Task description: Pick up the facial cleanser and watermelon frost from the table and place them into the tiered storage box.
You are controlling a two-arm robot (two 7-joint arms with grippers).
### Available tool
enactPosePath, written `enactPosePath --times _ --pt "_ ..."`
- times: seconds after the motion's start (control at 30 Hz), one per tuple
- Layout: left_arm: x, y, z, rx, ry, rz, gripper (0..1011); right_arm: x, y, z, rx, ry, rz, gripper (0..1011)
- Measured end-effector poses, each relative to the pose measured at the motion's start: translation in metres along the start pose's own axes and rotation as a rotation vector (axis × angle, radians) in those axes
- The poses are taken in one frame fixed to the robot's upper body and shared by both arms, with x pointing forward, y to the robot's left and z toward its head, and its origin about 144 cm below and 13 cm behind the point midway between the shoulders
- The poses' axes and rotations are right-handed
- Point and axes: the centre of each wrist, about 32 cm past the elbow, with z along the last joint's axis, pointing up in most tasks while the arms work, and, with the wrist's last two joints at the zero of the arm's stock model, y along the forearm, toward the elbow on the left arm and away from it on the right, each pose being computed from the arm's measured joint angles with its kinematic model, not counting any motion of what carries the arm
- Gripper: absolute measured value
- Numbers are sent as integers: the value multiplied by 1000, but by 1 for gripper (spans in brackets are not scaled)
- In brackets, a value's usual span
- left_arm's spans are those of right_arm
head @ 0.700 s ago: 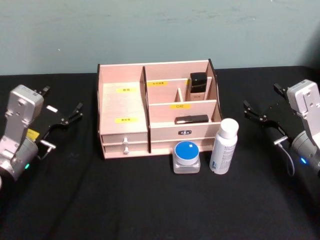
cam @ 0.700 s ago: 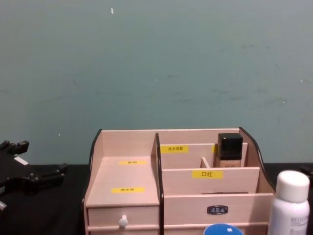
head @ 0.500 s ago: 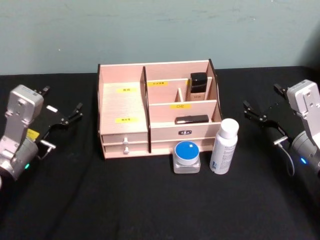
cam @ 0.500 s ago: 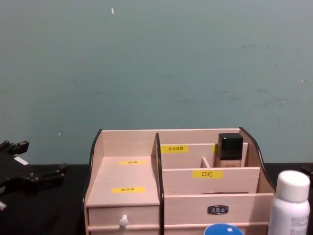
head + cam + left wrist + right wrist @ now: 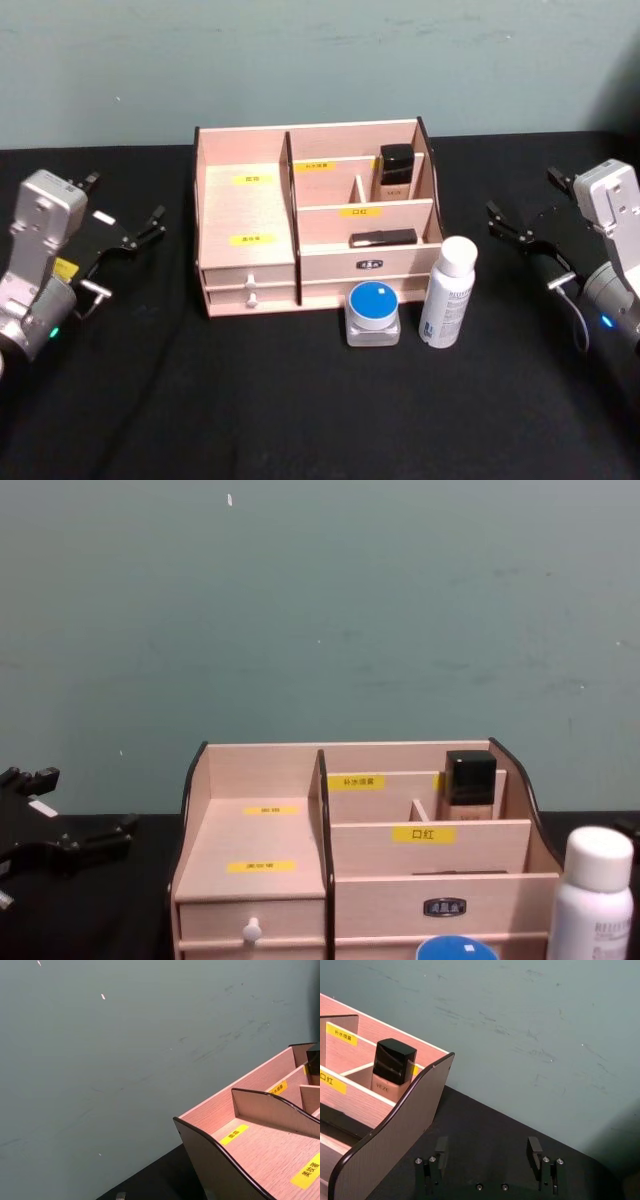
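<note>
Evidently nothing has shifted in the last moments: the left gripper (image 5: 125, 200) and right gripper (image 5: 522, 193) hang where they were, each with jaws spread and empty. The facial cleanser (image 5: 448, 293) stands upright, well apart from the right jaws on their inner side. The watermelon frost (image 5: 373, 312) sits just beside it, both before the tiered storage box (image 5: 330, 265). The first pick has likely not begun.

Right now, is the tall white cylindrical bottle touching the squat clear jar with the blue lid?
Apart. The head view shows a strip of black table surface between the tall white cylindrical bottle and the squat clear blue-lidded jar.
</note>
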Motion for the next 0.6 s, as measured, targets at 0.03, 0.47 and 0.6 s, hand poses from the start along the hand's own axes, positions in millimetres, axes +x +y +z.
enactPosePath --times 0.03,0.47,0.6 --pt "0 0 0 0 0 0 1010 0 0 0 0 0 0 1002" --pt "0 0 0 0 0 0 1009 0 0 0 0 0 0 1003" --pt "0 0 0 0 0 0 1010 0 0 0 0 0 0 1003"
